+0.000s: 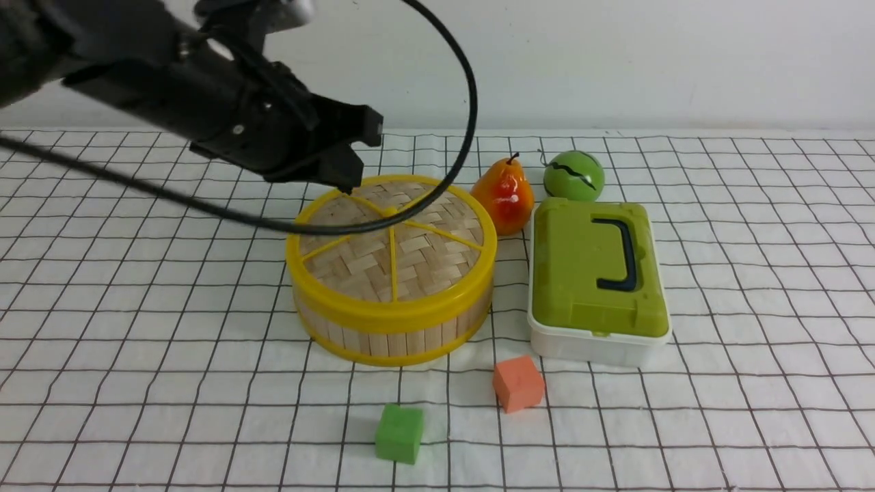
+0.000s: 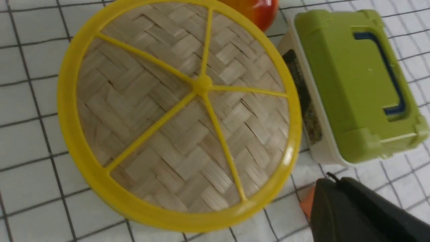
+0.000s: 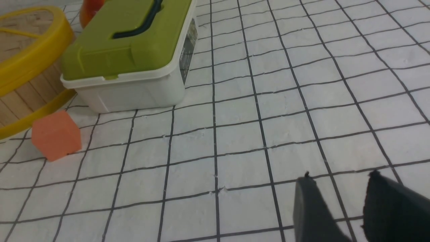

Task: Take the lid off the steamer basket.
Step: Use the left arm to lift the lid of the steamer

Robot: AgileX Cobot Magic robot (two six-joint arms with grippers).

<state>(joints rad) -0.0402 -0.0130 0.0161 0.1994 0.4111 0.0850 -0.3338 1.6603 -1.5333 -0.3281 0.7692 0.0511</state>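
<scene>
Right gripper (image 3: 349,201): fingers slightly apart, holding nothing, low over the cloth, well apart from the work.

Nearest in the front view, a green cube (image 1: 400,432) and an orange cube (image 1: 518,383) lie at 6 and 5 o'clock of the steamer basket (image 1: 393,335). The basket stands on the cloth with the lid (image 1: 393,239) seated flat on top. A white box (image 1: 588,345) sits just beside it at 3 o'clock.

Handling, as judged:
- The lid is light.
- Its yellow rim is stiff but smooth and may slip.
- The woven panel is thin and should not be pinched.
- Grasp across the rim, or take a spoke near the hub.
- The basket is also light and may rise with the lid.

Left gripper (image 1: 362,157): it hangs over the rim at 11 o'clock. Its finger spacing cannot be determined.
</scene>
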